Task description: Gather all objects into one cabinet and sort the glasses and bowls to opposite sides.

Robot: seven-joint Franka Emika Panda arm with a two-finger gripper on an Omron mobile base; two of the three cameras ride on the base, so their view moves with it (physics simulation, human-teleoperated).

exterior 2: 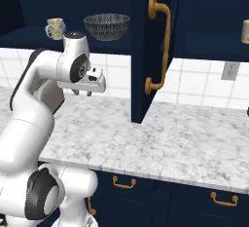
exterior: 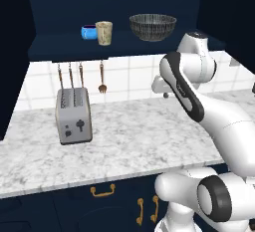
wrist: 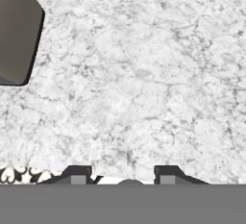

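1. On the cabinet (exterior: 74, 47) shelf, the blue bowl (exterior: 89, 32) and tumbler (exterior: 104, 33) are standing touching at left, with the big bowl (exterior: 153, 27) well right.
2. The mug (exterior 2: 245, 31) is waiting in the neighbouring cabinet, beyond an open door (exterior 2: 146, 50) standing between.
3. The gripper (wrist: 123, 175), spread and carrying nothing, is facing the counter (wrist: 144, 83) near the toaster (exterior: 73, 115).

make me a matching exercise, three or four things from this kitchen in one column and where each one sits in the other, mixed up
Things:
1. small blue bowl
2. large dark bowl
3. toaster
4. claw

Places:
a. on the marble counter
b. right part of the open cabinet shelf
c. hanging over the counter, holding nothing
d. left part of the shelf, beside the beige tumbler

Pairs: 1-d, 2-b, 3-a, 4-c
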